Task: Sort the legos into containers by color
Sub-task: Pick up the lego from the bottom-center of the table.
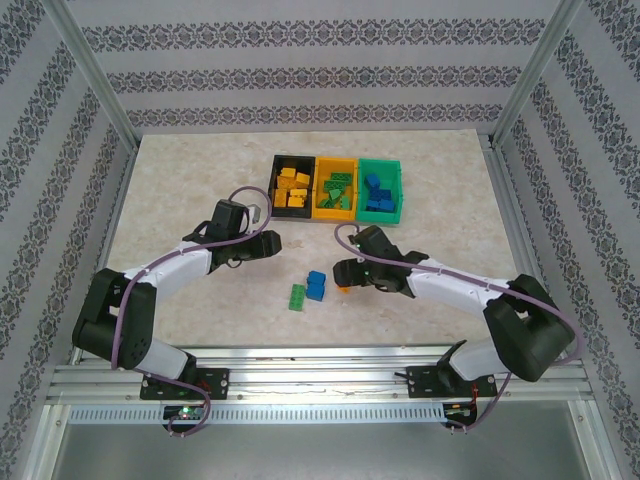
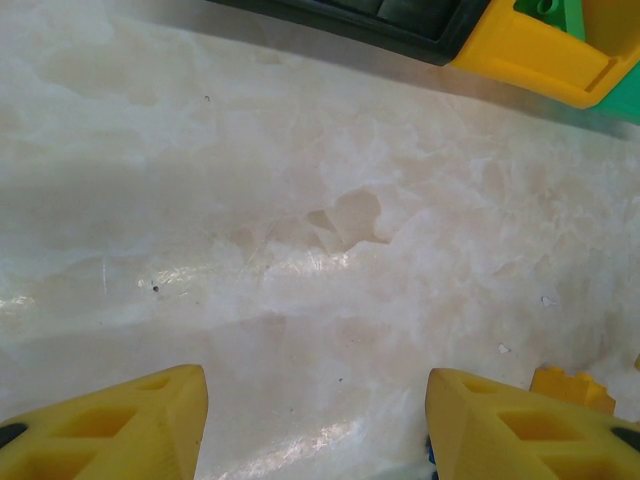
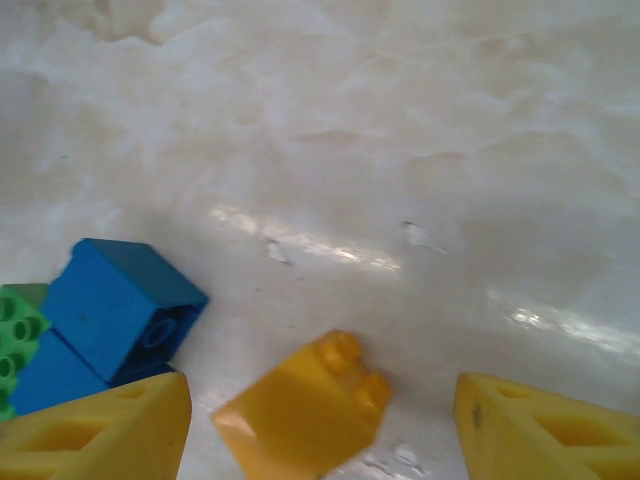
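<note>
1. Yellow-orange brick [image 3: 305, 405] is the one in play. It lies tilted on the table [image 3: 400, 150], right between the jaws of the right gripper [image 3: 320, 440]. Those jaws are spread with a gap on both sides of the brick, so nothing is gripped yet.
2. My read is that the jaws straddle it like that so a straight squeeze catches it. The tilt is the worry, since it could twist or pop out when the pads meet it.
3. Just outside that jaw gap, past the finger at the left of the wrist view, sit two blue bricks [image 3: 110, 320] and a green brick [image 3: 15, 340], touching each other. They're close enough that a sloppy close might nudge a blue one.
4. Left gripper [image 2: 315, 430] is parted too, with nothing but bare marble-look table between its fingers. It's empty and probably just parked out of the way. The bins' edges are well ahead of its jaws.
5. Black bin [image 1: 293, 185] holds yellow-orange bricks, yellow-orange bin [image 1: 335, 187] holds green ones, and green bin [image 1: 380, 188] holds blue. The colours don't match the bins, but each bin keeps one colour. So I'd guess this brick belongs in the black one, far beyond the right jaws.
6. I count four loose bricks on the table, so it looks nearly done.
</note>
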Robot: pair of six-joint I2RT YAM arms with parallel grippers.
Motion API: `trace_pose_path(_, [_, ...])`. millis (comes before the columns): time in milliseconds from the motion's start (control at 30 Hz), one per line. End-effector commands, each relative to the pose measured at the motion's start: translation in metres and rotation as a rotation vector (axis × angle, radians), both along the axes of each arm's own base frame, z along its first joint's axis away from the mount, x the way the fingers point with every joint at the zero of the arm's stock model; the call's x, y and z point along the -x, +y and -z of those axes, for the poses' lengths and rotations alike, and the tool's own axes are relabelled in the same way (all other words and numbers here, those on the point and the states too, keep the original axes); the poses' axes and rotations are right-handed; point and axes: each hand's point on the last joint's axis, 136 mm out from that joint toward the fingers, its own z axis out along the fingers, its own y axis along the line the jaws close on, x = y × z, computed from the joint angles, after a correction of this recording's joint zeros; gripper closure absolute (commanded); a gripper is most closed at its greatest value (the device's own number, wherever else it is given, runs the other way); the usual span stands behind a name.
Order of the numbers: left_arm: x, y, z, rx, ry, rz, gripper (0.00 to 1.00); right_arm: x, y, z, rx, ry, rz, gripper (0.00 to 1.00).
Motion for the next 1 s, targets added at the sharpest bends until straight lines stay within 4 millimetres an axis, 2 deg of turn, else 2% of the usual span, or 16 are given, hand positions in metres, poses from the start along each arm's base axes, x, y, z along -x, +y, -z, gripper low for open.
trace_pose_path(0, [-0.009,-0.009,-0.012,0.026,-0.055,0.013,0.41,0.005,0.005,0.014,0.029,0.049,-0.008,0.29])
trace_pose_path(133, [-0.005,-0.007,-0.009,0.019,-0.048,0.016,0.41,0.013,0.002,0.033,0.073,0.102,-0.002,0.29])
trace_pose_path(233, [-0.002,-0.005,-0.009,0.011,-0.049,0.014,0.41,0.017,0.008,0.042,0.097,0.121,-0.021,0.30])
trace_pose_path(433, [-0.002,-0.007,-0.010,0.022,-0.048,0.017,0.41,0.015,0.029,0.035,0.086,0.090,-0.062,0.46])
trace_pose_path(500, [-0.002,-0.007,-0.012,0.025,-0.055,0.016,0.41,0.010,0.032,0.028,0.080,0.061,-0.060,0.52])
trace_pose_path(733, [0.003,-0.002,-0.015,0.009,-0.063,0.011,0.41,-0.017,0.051,-0.022,0.008,-0.086,-0.072,0.53])
trace_pose_path(800, [0.005,0.000,-0.015,0.005,-0.063,0.005,0.41,-0.032,0.058,-0.036,-0.020,-0.118,-0.072,0.53])
trace_pose_path(967, [0.011,0.005,-0.024,0.001,-0.090,-0.011,0.41,-0.069,0.085,-0.051,-0.135,-0.073,-0.081,0.52])
